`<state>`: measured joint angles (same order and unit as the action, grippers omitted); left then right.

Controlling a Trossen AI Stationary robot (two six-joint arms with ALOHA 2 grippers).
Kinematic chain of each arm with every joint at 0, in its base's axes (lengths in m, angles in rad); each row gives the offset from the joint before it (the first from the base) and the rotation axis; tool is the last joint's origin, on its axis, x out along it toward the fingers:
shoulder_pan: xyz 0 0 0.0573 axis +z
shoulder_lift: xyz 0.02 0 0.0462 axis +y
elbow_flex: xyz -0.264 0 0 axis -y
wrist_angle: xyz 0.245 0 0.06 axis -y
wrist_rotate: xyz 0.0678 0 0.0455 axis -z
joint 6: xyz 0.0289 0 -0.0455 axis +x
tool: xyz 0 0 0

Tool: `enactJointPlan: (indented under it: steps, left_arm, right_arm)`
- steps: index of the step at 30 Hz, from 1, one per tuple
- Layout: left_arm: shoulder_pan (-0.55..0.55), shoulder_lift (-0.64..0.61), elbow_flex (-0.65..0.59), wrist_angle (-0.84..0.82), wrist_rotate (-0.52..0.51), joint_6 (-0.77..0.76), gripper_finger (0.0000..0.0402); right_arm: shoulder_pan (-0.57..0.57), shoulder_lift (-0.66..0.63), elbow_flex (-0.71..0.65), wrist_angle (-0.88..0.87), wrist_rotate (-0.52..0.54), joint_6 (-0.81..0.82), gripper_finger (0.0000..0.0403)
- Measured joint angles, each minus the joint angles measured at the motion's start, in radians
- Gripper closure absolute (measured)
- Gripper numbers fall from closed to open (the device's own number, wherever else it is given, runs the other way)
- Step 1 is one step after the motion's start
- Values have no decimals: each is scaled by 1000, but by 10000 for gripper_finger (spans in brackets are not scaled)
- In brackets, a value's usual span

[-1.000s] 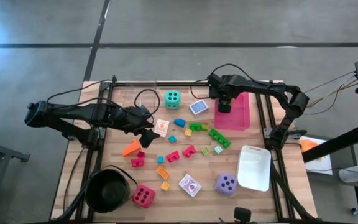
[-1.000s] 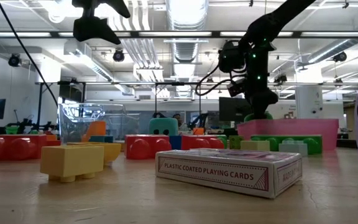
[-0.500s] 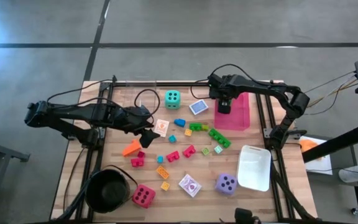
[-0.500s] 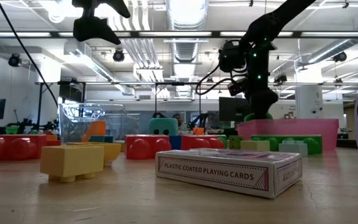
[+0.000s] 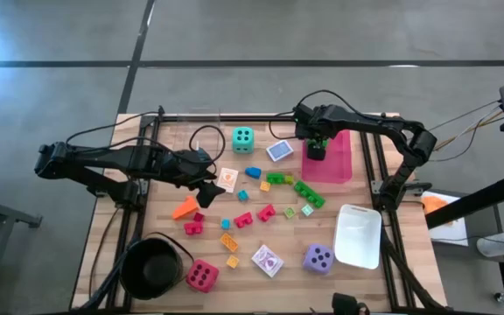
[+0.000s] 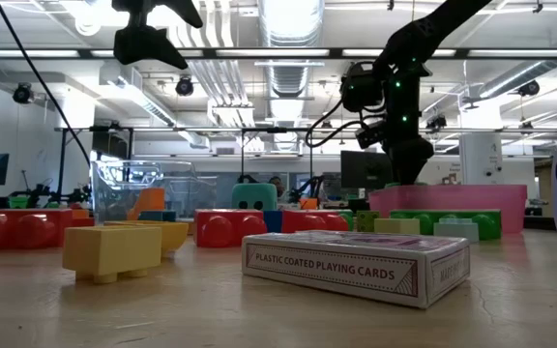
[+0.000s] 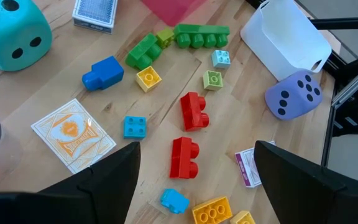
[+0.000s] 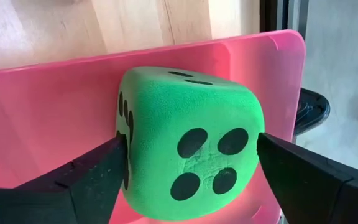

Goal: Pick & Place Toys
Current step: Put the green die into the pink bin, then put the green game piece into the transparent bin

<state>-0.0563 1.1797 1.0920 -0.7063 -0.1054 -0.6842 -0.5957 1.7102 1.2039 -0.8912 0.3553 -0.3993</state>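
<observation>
On a wooden plank table (image 5: pixel 160 197), four soft foam dice: green (image 8: pixel 188 155) lying in the smooth pink tray (image 8: pixel 48 99) between the right claw's (image 5: pixel 317 145) spread fingers, ungripped; teal (image 5: pixel 242 137), purple (image 5: pixel 318 257), pink-red (image 5: pixel 202 276) apart; left claw (image 5: pixel 206 182) open, empty above scattered studded plastic blocks (image 7: pixel 190 132).

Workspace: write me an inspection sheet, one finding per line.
Surface: wooden table, toys scattered mid-table.
Job's things: green die in pink tray; teal die, purple die, pink-red die, small blocks, cards loose.
Clutter: black pot, white tray.
Grippers: right gripper open around green die; left gripper open, empty, hovering.
Cables: black cable looping across the table's far side.
Surroundings: lab room, nothing notable seen.
</observation>
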Motion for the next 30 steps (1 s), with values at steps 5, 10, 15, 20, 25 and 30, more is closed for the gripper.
enactJointPlan:
  steps: [5, 10, 15, 20, 25, 30]
  left_arm:
    - [0, 0, 0, 0, 0, 0, 84]
    - [-1, 0, 0, 0, 0, -1, 84]
    - [-1, 0, 0, 0, 0, -1, 84]
    - [-1, 0, 0, 0, 0, 0, 84]
    - [-1, 0, 0, 0, 0, 3, 84]
    - [0, 0, 0, 0, -17, -18, 84]
  right_arm:
    - [0, 0, 0, -1, 1, 6, 53]
    - [0, -25, 0, -5, -16, 47, 53]
    - [1, -120, 2, -50, -102, 154, 53]
    - [18, -249, 2, -163, -293, 354, 53]
    - [122, -371, -6, -257, -357, 514, 53]
    - [291, -466, -48, -264, -358, 637, 53]
